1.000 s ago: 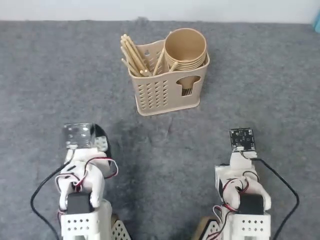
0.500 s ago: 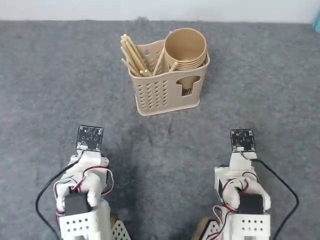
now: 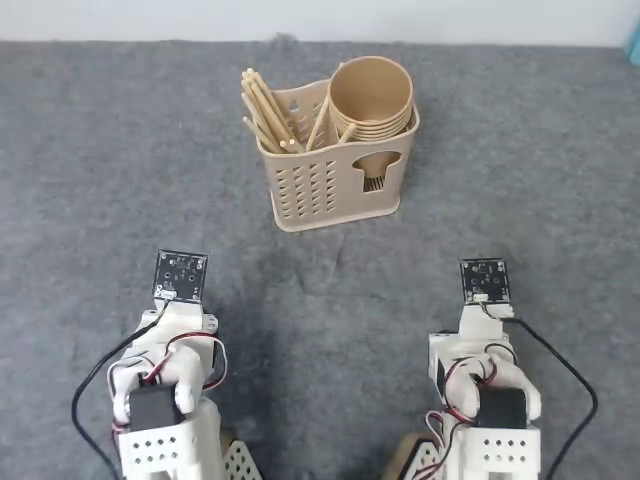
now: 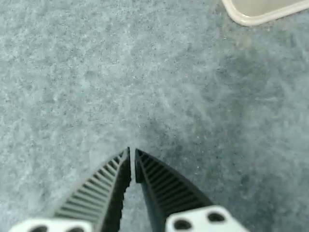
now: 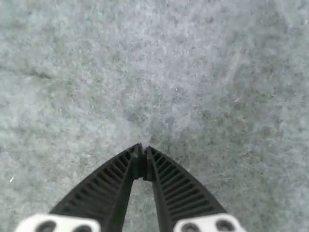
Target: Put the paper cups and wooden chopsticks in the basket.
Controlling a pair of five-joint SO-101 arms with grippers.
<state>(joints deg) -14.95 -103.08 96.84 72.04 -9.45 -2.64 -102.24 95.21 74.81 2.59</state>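
While both arms sit folded back at the near edge of the worktop (image 3: 90, 180), you have the basket (image 3: 335, 185) standing toward the far side, roughly midway between them and well apart from both. The stack of paper cups (image 3: 371, 95) stands upright in its right compartment. The wooden chopsticks (image 3: 268, 110) lean in the left compartment with their tops fanning out past the far-left rim, and a couple more sticks lean just beside the cups. Your left arm (image 3: 165, 370) is at the near left; its hand (image 4: 133, 152) hangs over the bare grey cover with the fingers drawn together, a bare sliver between the tips, and a pale corner of the basket lies farther out. Your right arm (image 3: 485, 380) is at the near right, its hand (image 5: 143, 148) closed tip to tip over the same grey surface.
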